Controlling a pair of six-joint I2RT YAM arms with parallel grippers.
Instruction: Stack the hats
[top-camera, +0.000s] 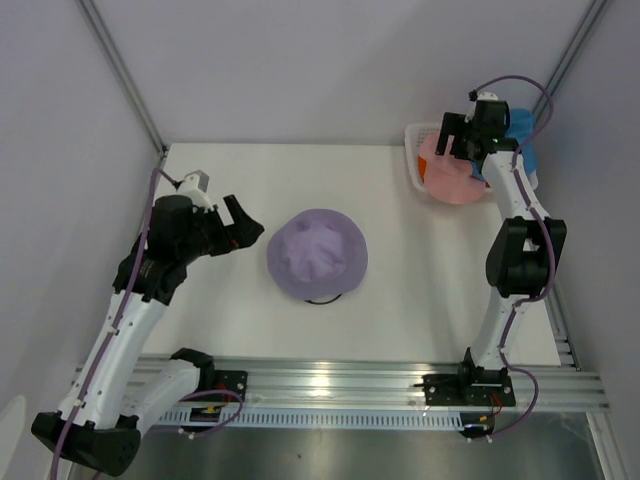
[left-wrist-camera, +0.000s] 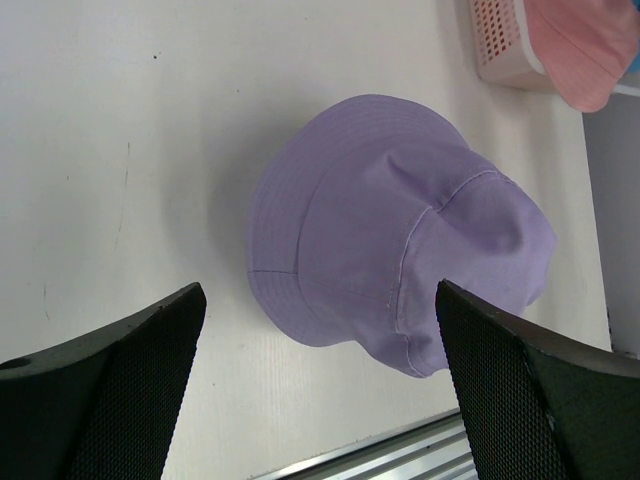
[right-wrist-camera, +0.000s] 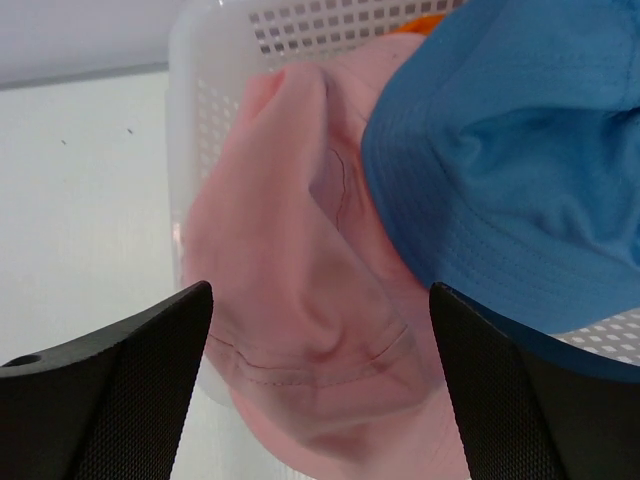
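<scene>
A lavender hat sits upright in the middle of the table, also in the left wrist view. My left gripper is open and empty just left of it; its point in the left wrist view lies over the hat. A pink hat and a blue hat lie in the white basket at the back right. My right gripper hovers open over them, above the pink hat beside the blue hat. A sliver of the orange hat shows.
A thin black stand edge peeks from under the lavender hat. The basket wall stands at the table's back right corner. A metal rail runs along the near edge. Grey walls enclose the table.
</scene>
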